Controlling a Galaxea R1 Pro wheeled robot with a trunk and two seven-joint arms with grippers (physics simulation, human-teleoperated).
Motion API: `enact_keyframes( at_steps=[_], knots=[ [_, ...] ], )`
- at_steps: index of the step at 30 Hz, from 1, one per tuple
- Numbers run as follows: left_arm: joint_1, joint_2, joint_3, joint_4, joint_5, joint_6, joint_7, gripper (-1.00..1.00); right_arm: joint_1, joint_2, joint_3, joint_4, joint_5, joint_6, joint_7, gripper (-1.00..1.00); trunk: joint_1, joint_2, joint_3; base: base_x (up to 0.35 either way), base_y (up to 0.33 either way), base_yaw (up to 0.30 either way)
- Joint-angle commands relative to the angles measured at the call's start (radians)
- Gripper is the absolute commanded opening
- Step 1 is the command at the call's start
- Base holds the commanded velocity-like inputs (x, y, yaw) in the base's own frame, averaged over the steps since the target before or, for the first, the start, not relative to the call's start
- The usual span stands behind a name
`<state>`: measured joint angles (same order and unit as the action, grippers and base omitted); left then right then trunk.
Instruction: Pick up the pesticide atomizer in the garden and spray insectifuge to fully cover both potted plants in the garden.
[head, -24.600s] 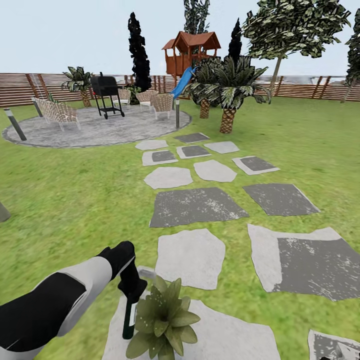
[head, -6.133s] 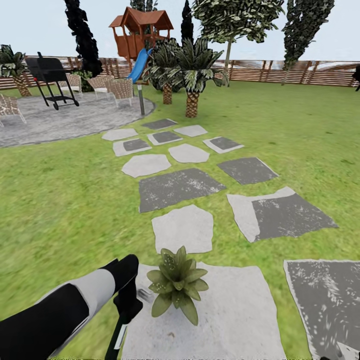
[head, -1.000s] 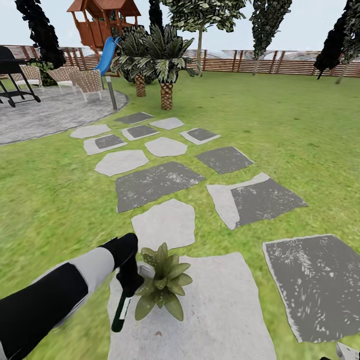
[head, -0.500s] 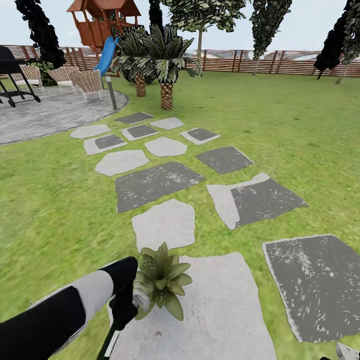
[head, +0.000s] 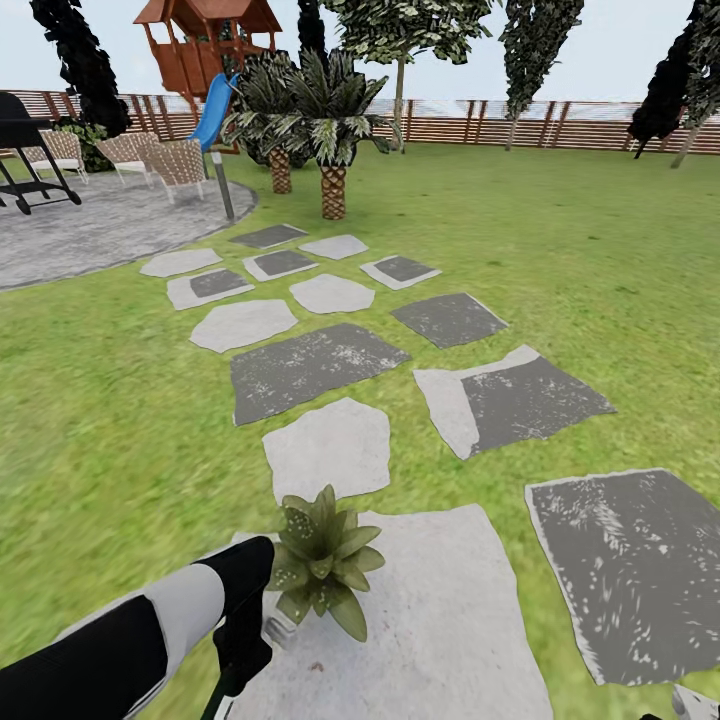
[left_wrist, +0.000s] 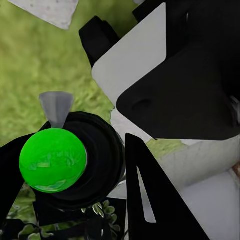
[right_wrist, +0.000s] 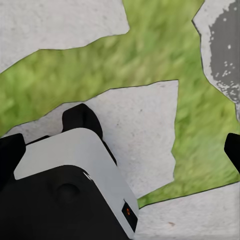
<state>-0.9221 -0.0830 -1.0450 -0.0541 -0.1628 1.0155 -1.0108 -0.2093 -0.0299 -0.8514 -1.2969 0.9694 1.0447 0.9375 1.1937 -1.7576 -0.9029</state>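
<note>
Green lawn with grey stepping stones (head: 330, 445) is seen up to a wooden fence (head: 560, 122). On the nearest slab a potted plant (head: 322, 560) stands, and the pesticide atomizer (head: 278, 628) is held just beside it, pinched in the left gripper (head: 245, 645). Spraying seems in hand; next the nozzle must be aimed over all leaves

The pesticide atomizer (head: 232, 690) beside the potted plant (head: 322, 572) is mostly hidden: the left gripper (head: 246, 640) covers its upper body and the head view's lower edge cuts off its base. The plant's leaves conceal its pot. In the left wrist view the bottle's green end (left_wrist: 52, 160) sits between the gripper's fingers. The right gripper's fingers leave the right wrist view at its edges.
</note>
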Motion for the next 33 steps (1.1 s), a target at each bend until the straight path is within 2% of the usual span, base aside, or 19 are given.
enact_keyframes(
  at_steps=[1,4,6,9,22,26,30,33],
  knots=[
    [-0.002,0.000,0.002,-0.001,-0.011,0.004,-0.009,-1.00,-0.001,0.000,-0.001,-0.001,0.009,0.003,0.010,1.00,0.000,0.000,-0.001,0.000,0.000,0.000],
    [-0.021,0.001,0.001,-0.001,-0.012,0.005,-0.010,-1.00,-0.001,0.000,-0.001,-0.001,0.009,0.003,0.010,1.00,0.000,0.000,-0.001,0.000,0.000,0.000],
    [-0.055,0.001,0.000,0.000,-0.013,0.005,-0.012,-1.00,-0.001,0.000,-0.001,-0.001,0.009,0.003,0.010,1.00,0.000,0.000,-0.001,0.000,0.000,0.000],
    [-0.091,0.003,-0.001,0.000,-0.014,0.005,-0.040,-1.00,-0.001,0.000,-0.001,-0.001,0.009,0.003,0.010,1.00,0.000,0.000,-0.001,0.000,0.000,0.000],
    [-0.148,0.001,-0.001,0.000,-0.014,0.005,-0.052,-1.00,-0.001,-0.001,-0.001,-0.001,0.009,0.003,0.010,1.00,0.000,0.000,-0.013,0.000,0.000,0.000],
    [-0.123,-0.001,0.002,-0.002,-0.012,0.005,-0.052,-1.00,-0.001,-0.001,-0.001,-0.001,0.009,0.003,0.010,1.00,0.000,0.000,-0.019,0.000,0.000,0.000],
    [-0.040,-0.001,0.003,-0.004,-0.012,0.004,-0.051,-1.00,-0.001,-0.001,-0.001,-0.001,0.009,0.003,0.010,1.00,0.000,0.000,-0.025,0.000,0.000,0.000],
    [-0.014,-0.001,0.004,-0.004,-0.011,0.004,-0.051,-1.00,-0.001,0.000,-0.001,-0.001,0.009,0.003,0.010,1.00,0.000,0.000,-0.025,0.000,0.000,0.000]
  ],
)
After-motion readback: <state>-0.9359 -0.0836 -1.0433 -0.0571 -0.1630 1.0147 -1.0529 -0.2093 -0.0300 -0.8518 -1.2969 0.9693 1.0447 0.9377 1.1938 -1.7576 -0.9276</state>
